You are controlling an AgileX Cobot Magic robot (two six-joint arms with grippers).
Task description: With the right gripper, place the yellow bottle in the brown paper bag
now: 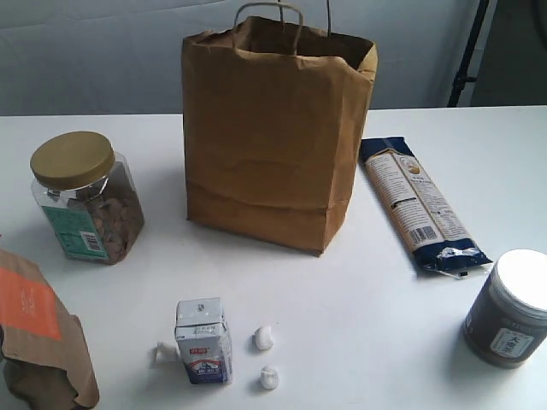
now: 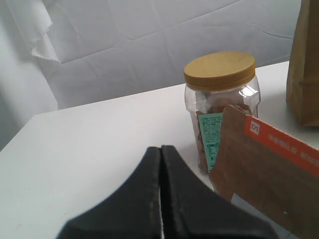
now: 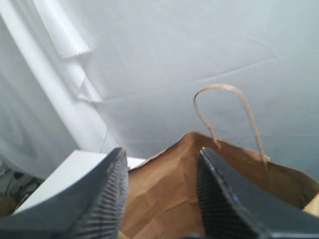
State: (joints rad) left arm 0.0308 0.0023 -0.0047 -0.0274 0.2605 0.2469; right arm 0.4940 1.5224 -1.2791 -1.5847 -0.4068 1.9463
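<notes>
Just beyond the right claw point(image 3: 160, 154), spread wide and empty, the bag point(image 3: 234, 167) stands on a white tabletop point(image 3: 75, 169) before white sheeting point(image 3: 199, 40).

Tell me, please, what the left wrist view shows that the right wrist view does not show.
Only the left wrist view: the nut jar, the orange-labelled pouch, and the shut left gripper. Only the right wrist view: the open right gripper and the bag's handle. Both: the brown paper bag and the white backdrop.
</notes>
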